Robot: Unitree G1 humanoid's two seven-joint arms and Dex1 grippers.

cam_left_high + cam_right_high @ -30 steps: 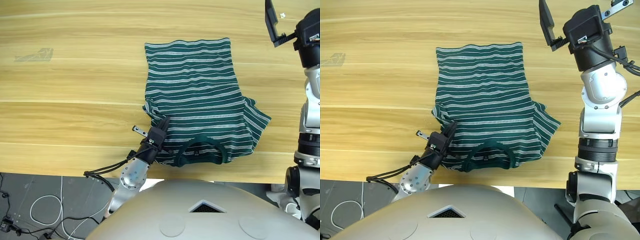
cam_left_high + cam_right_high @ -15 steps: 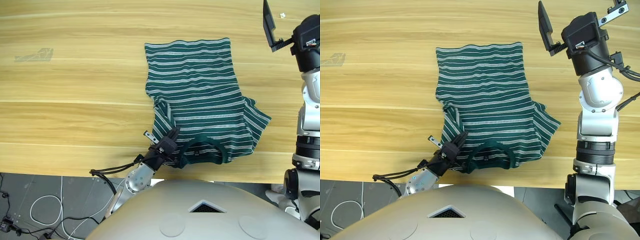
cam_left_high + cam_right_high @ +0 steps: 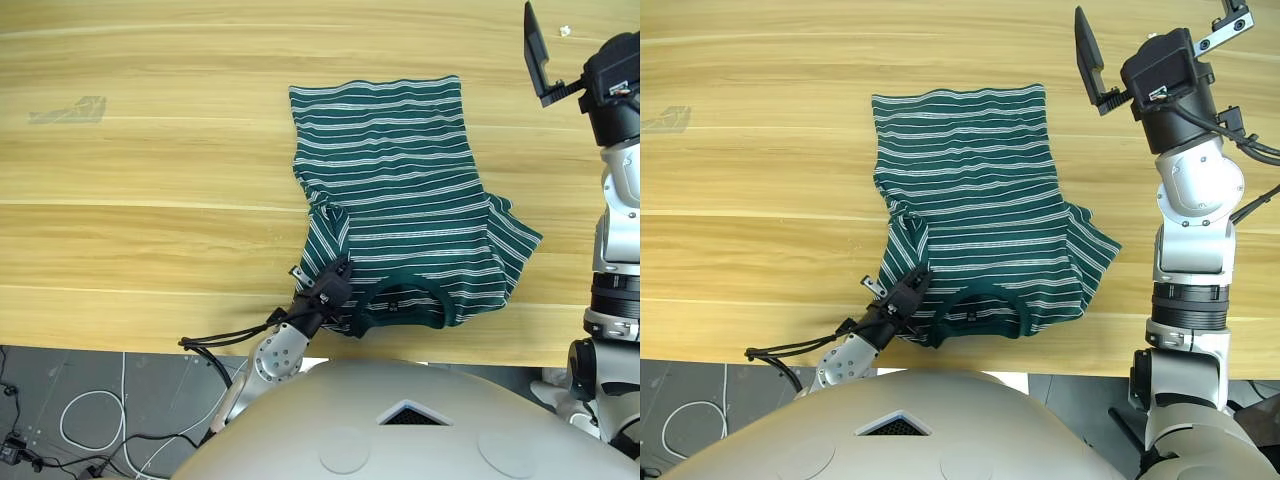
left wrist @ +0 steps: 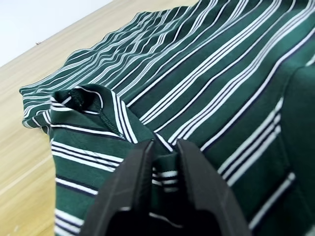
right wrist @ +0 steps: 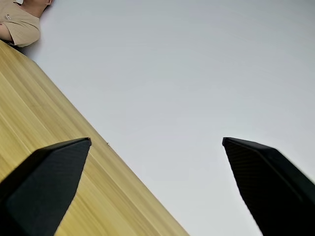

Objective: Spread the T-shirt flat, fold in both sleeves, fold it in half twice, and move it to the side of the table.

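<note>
T-shirt (image 3: 400,190) sleeve (image 3: 326,235), being let go by my left gripper (image 4: 162,153), lies folded inward; right gripper (image 5: 157,162) gapes.

On screen I've got a light wooden plank table (image 3: 150,200), with dark grey floor (image 3: 40,370) at the near left. Loose white and black cables (image 3: 90,420) lie on it, and there's a plain white surface (image 5: 197,73) past the table's edge.

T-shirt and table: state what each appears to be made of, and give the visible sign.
T-shirt: soft knit fabric, probably cotton, matte; it bunches where the left gripper is letting it go. Table: light wood or wood-look laminate, smooth; long grain lines and plank seams.
</note>
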